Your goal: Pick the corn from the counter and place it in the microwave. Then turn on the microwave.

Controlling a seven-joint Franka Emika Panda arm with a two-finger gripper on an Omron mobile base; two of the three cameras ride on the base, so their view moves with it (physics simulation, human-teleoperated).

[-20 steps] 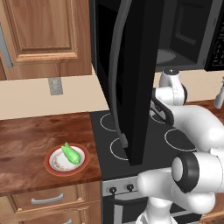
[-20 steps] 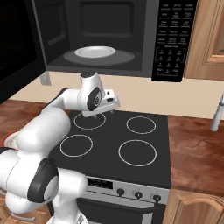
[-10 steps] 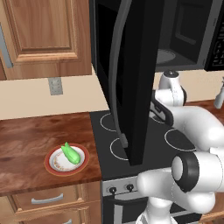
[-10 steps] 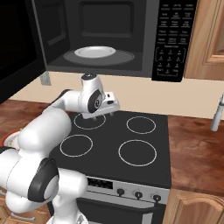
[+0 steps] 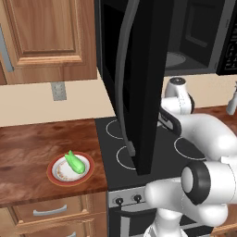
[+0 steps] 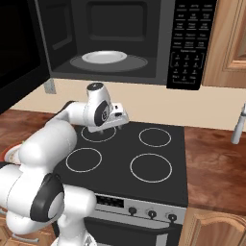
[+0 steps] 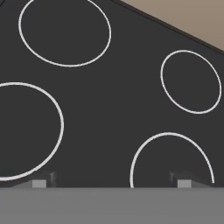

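Glossy wood-grain counter [image 5: 32,152], tapered green corn [image 5: 74,162] on round plate [image 5: 56,177].

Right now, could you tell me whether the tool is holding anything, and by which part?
Nothing is held: the tool is open above the stovetop, and the corn lies on its plate.

The gripper [image 6: 116,116] has drifted slightly toward 8 o'clock in the right base view, and now sits over the stovetop [image 6: 158,163] by the back-left burner ring [image 6: 98,133]. The wrist has turned a little with it.
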